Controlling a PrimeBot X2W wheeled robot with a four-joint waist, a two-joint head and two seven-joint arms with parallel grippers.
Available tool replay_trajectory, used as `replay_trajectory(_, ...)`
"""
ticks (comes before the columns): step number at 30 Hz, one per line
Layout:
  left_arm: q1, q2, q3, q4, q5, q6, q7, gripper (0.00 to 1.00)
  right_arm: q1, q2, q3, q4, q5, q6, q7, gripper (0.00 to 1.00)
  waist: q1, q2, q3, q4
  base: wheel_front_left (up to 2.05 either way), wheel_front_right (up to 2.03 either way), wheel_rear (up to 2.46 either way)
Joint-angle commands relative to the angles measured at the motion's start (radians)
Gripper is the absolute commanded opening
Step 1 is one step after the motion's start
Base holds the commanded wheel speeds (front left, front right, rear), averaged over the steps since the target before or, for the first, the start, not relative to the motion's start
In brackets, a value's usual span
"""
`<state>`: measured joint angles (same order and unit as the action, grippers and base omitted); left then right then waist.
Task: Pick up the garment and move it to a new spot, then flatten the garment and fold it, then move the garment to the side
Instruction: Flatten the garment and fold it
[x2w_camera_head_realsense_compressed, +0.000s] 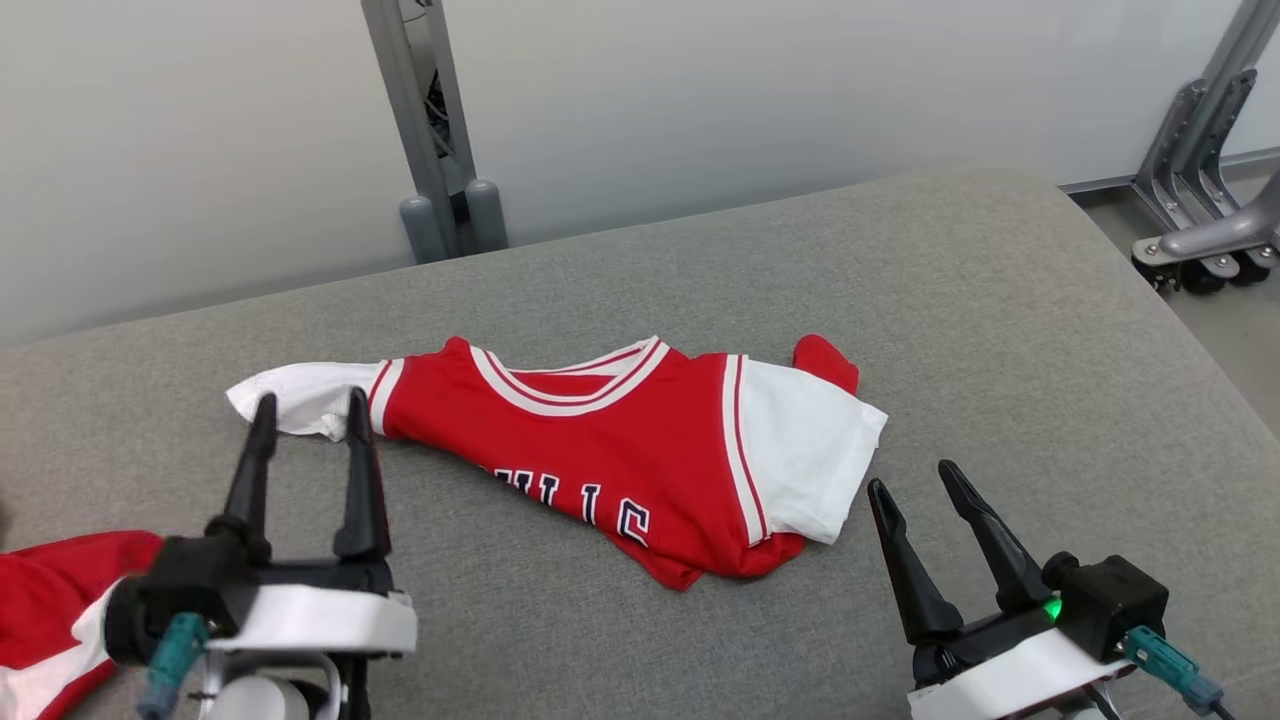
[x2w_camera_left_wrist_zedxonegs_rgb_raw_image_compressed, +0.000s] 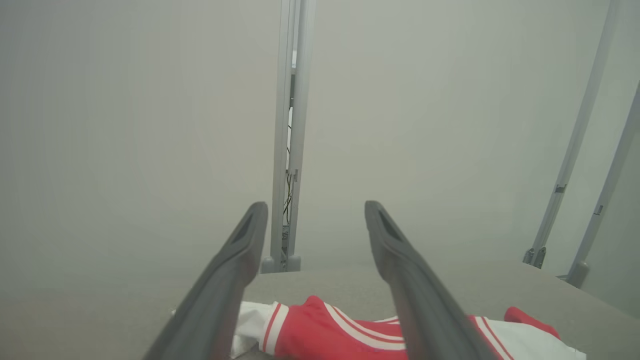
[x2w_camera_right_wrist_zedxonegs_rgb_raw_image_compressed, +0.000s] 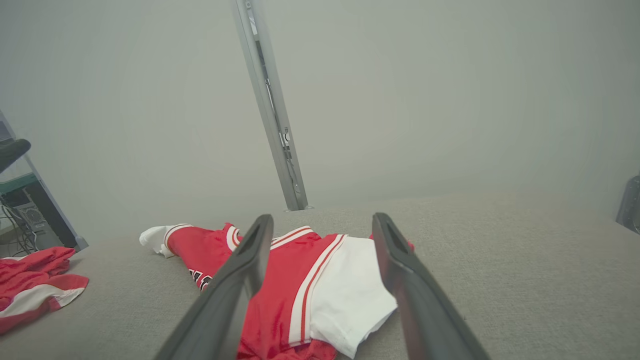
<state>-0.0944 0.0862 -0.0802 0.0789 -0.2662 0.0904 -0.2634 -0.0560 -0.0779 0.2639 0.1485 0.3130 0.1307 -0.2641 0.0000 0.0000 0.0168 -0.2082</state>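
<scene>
- Found the garment (x2w_camera_head_realsense_compressed: 600, 440), a red jersey with white sleeves and striped trim, lying about mid-way across the grey padded surface (x2w_camera_head_realsense_compressed: 1000, 330), collar toward the far wall.
- Noted it only partly flat: lower body bunched and folded on a slant, dark lettering half showing, and a red corner poking out behind the right-hand sleeve.
- Logged the left gripper (x2w_camera_head_realsense_compressed: 311, 398) at the lower left, fingers spread wide with nothing between them, tips lined up with the white sleeve at the jersey's left end. Cannot tell whether touching.
- Logged the right gripper (x2w_camera_head_realsense_compressed: 912, 477) at the lower right, fingers likewise parted and empty, just beside the other white sleeve but apart from it.
- Spotted a second red-and-white garment (x2w_camera_head_realsense_compressed: 50, 600) heaped at the near left edge, well apart from the first.
- Marked a grey metal post (x2w_camera_head_realsense_compressed: 420, 130) against the wall behind and a wheeled stand (x2w_camera_head_realsense_compressed: 1200, 230) at far right.
</scene>
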Motion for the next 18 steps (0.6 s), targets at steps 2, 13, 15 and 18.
replay_trajectory(2,0.054,-0.007,-0.024,-0.031,0.034,-0.009,-0.001,1.00,0.012,-0.011,-0.004,-0.002,-0.002,0.000,-0.001,1.00,0.0000,0.0000,-0.014,0.025,0.00,0.00,0.00)
replay_trajectory(13,0.172,-0.026,-0.122,-0.021,0.119,-0.009,-0.001,1.00,0.042,-0.020,-0.020,0.004,-0.007,0.000,-0.001,1.00,0.0000,0.0000,-0.044,0.071,0.00,0.00,0.00)
replay_trajectory(15,0.182,-0.029,-0.141,-0.006,0.118,-0.016,-0.001,1.00,0.043,-0.024,-0.021,0.006,-0.004,0.000,-0.001,1.00,0.0000,0.0000,-0.048,0.074,0.00,0.00,0.00)
replay_trajectory(18,0.191,-0.031,-0.151,0.008,0.119,-0.007,-0.001,1.00,0.046,-0.029,-0.018,0.010,-0.001,0.000,-0.001,1.00,0.0000,0.0000,-0.054,0.071,0.00,0.00,0.00)
